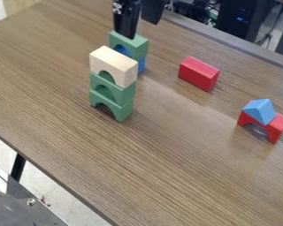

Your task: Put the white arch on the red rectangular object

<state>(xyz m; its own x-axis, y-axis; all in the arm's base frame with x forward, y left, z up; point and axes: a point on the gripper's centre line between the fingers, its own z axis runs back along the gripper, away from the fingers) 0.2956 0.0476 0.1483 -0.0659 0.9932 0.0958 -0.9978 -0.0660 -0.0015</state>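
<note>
at the near left corner of the view, you are looking at a dark metal part (23, 207), with a bolt (31, 201) sitting in it. just past it, a black leg (18, 167) is standing under the near edge of the table (167, 176), whose wood grain is running at a slant.

farther in, toward the right, a red arch (277, 128) is standing on its two legs, and a blue wedge (260, 111) is resting on top of it, its ridge pointing up.

left of the middle, you are seeing a stack of three arches, all standing upright with their openings facing down. the lower green arch (126, 110) is resting on the table, the upper green arch (127, 92) is sitting on that one, and your white arch (113, 62) is lying across the top.

your red block (197, 73) is lying directly on the table, to the right of the stack and well apart from it, angled in the view.

just behind the stack, a third green arch (133, 43) is resting on a blue block (142, 64); the white arch is partly hiding the blue block, so you are not seeing its whole shape.

your gripper (140, 30) is hanging at the top of the view, over the third green arch, its fingers standing apart. one fingertip is overlapping that arch in the view; whether it is touching, you cannot tell.

beyond the table's far edge, a dark computer case (244, 17) is standing near some cables.
</note>
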